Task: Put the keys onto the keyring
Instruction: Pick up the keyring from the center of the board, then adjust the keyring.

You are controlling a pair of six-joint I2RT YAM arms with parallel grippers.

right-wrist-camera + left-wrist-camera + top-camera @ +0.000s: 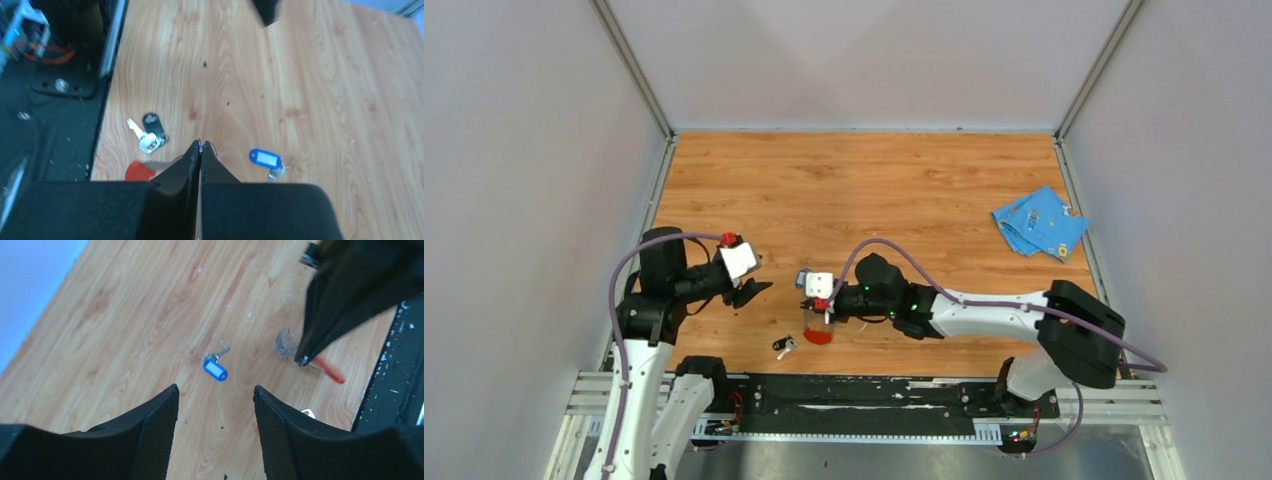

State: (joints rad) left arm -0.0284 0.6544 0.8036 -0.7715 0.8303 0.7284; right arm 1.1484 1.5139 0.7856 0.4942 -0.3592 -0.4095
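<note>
Toward the left edge of the table [874, 190], my left gripper [216, 394] hung with jaws parted, then the black-headed key [784, 346] and blue-headed key [265, 158] lay apart on the wood, and my right gripper [200, 146] was clenched on the keyring [329, 371].

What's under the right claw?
The keyring: its red end sticks out beside the shut right claw, a thin ring loop at the tips. The strap's middle is covered. The blue key and black key lie beside, uncovered.

The top camera looked down from above and behind over the whole table [864, 180]. Both wrist cameras looked down from close above, sharing the blue-headed key [215, 369].
</note>
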